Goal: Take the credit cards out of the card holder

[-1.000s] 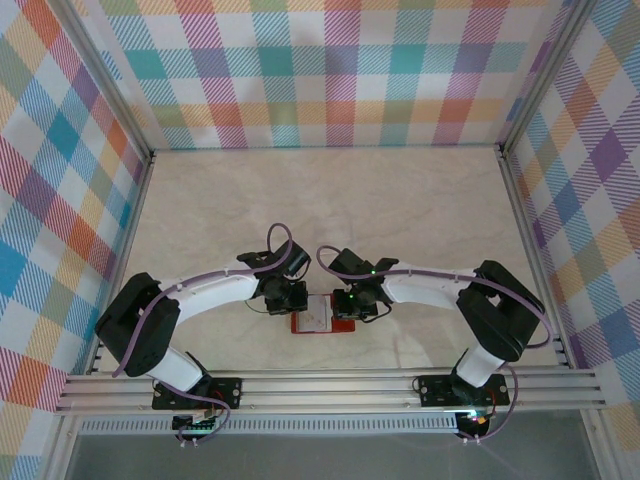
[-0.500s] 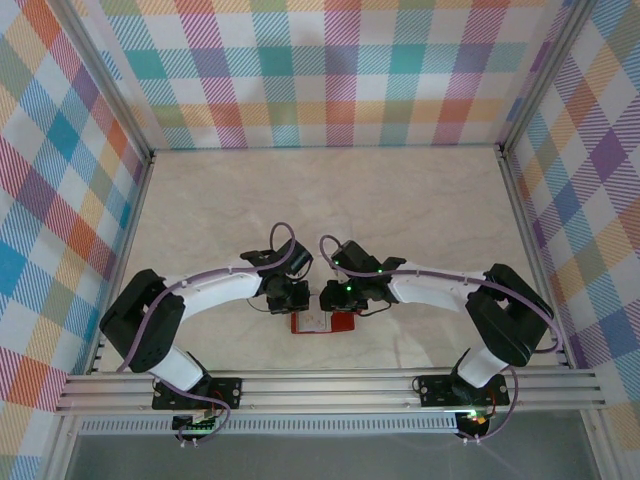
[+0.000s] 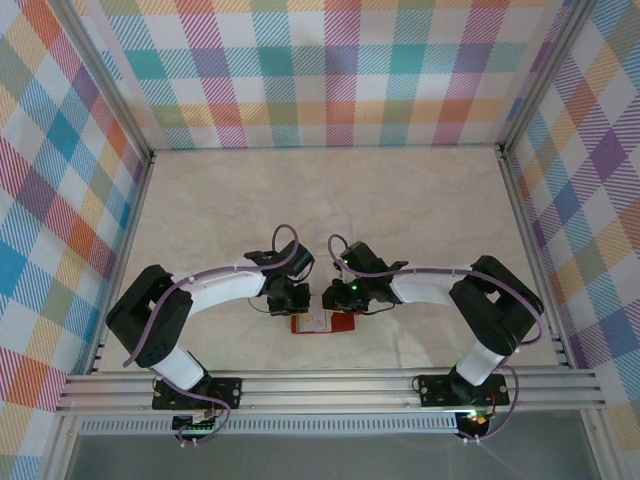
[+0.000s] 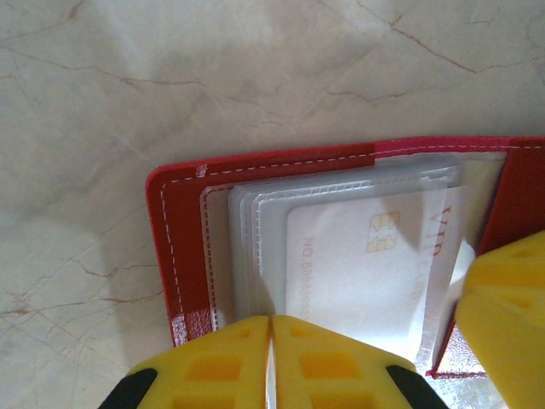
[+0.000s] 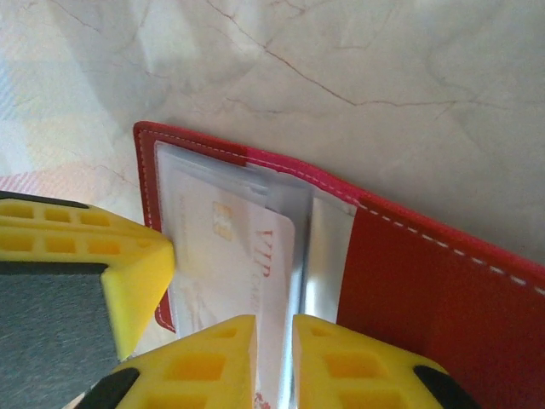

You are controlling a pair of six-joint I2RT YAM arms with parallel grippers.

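The open card holder (image 3: 322, 323) lay flat on the marbled bench (image 4: 255, 77), close to its front edge and between the two tools. The left tool (image 4: 271, 332) sat at the holder's near edge, its yellow fingers pressed together over the rim of the clear pockets (image 4: 247, 247) (whether a sleeve was pinched there I could not tell). The right tool (image 5: 274, 328) was still closing on the edge of a credit card (image 4: 366, 273) that still sat in its pocket. Compared with a second before, the right tool had slid a little toward the left arm and its elbow had drawn in. The holder had not moved. The holder was red and leather-like, with white stitching and rounded corners. The card was pale and flat, with a gold chip and "VIP" lettering.
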